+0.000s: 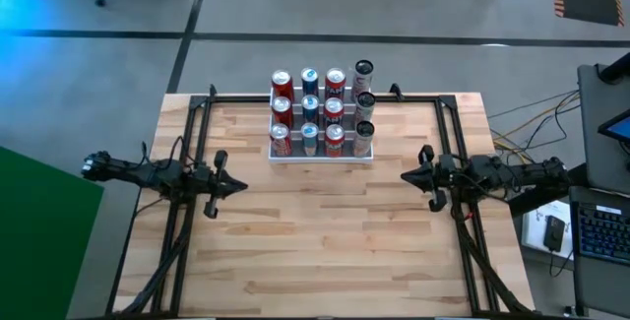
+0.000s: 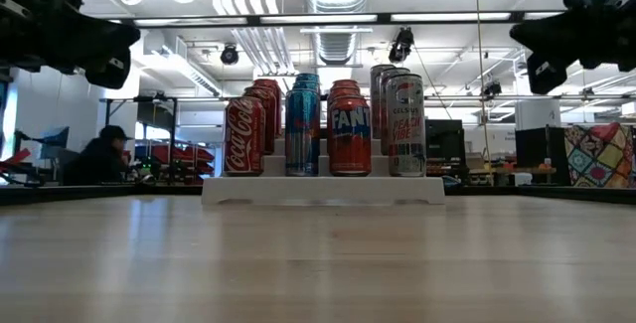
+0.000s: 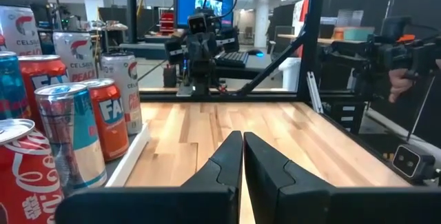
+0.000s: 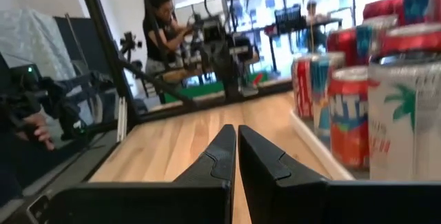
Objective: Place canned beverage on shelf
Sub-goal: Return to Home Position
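Observation:
The shelf (image 1: 321, 157) is a white three-step rack at the table's far middle, and all three steps are filled with cans. In the low view its front row holds a Coca-Cola can (image 2: 243, 136), a blue can (image 2: 302, 131), a Fanta can (image 2: 350, 134) and a taller silver Celsius can (image 2: 405, 125). My left gripper (image 1: 243, 187) hovers shut and empty at the table's left, pointing right. My right gripper (image 1: 404, 175) hovers shut and empty at the table's right, pointing left. Both are clear of the shelf.
Black frame rails (image 1: 187, 212) run along the table's left, right and far sides. Bare wood (image 1: 325, 241) spreads between the arms and toward the near edge. A person (image 2: 99, 159) sits in the room beyond the table; another stands farther off (image 4: 160, 27).

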You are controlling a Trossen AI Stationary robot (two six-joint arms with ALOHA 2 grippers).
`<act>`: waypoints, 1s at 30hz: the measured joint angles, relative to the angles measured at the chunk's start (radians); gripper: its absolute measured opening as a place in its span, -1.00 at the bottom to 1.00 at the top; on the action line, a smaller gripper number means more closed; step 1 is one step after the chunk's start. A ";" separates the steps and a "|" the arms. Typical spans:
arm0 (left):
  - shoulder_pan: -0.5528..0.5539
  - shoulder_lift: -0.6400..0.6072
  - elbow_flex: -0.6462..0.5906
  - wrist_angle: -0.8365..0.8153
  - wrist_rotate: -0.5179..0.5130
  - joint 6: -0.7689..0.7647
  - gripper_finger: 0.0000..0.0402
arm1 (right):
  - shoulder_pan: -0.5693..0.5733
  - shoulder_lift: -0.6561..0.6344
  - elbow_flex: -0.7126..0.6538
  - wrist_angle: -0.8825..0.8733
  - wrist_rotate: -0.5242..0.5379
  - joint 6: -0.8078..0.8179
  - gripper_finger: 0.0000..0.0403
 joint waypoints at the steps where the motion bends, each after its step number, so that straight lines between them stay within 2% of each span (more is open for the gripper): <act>1: 0.000 0.001 0.000 0.000 0.000 0.002 -1.00 | 0.000 0.001 0.000 -0.013 -0.004 0.011 -0.96; 12: 0.000 0.064 0.000 -0.002 -0.004 -0.034 -1.00 | 0.000 0.016 -0.001 -0.047 -0.004 0.012 -0.96; 20: 0.000 0.119 0.002 -0.007 -0.004 0.084 -1.00 | 0.000 0.047 -0.002 -0.051 0.000 0.007 -0.95; 30: 0.000 0.166 0.008 -0.012 -0.005 0.090 -1.00 | 0.000 0.046 -0.002 -0.053 0.001 0.004 -0.95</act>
